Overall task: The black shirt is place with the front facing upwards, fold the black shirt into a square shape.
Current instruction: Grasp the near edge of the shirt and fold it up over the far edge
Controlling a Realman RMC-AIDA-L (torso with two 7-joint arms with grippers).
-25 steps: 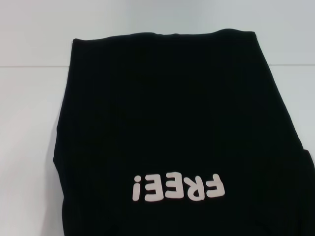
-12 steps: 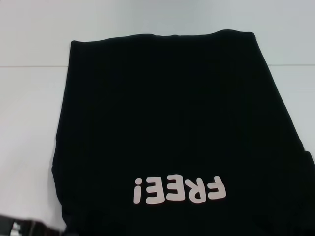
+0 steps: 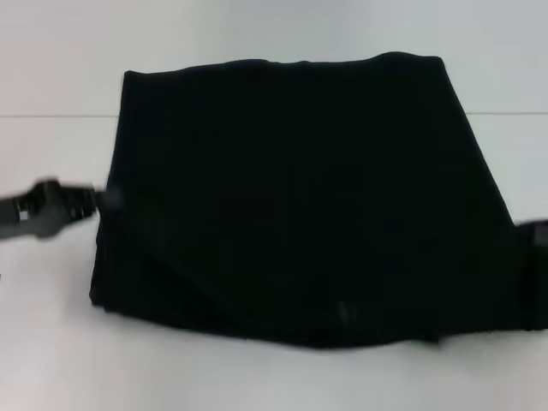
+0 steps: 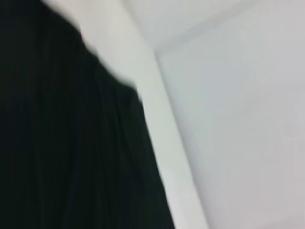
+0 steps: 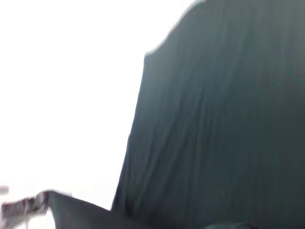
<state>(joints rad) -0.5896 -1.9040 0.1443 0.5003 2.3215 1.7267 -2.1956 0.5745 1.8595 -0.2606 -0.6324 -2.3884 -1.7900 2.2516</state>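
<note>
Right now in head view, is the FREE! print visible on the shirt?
No: the black shirt shows only plain black fabric, its near edge folded over.

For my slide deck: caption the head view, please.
Both grippers, left gripper and right gripper, at the side edges of the black shirt on the white table, print hidden.

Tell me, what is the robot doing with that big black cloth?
It is folding the black shirt on the white table. The near part is turned up over the rest, so no print shows. The left gripper is at the shirt's left edge, and the right gripper is at its right edge.
</note>
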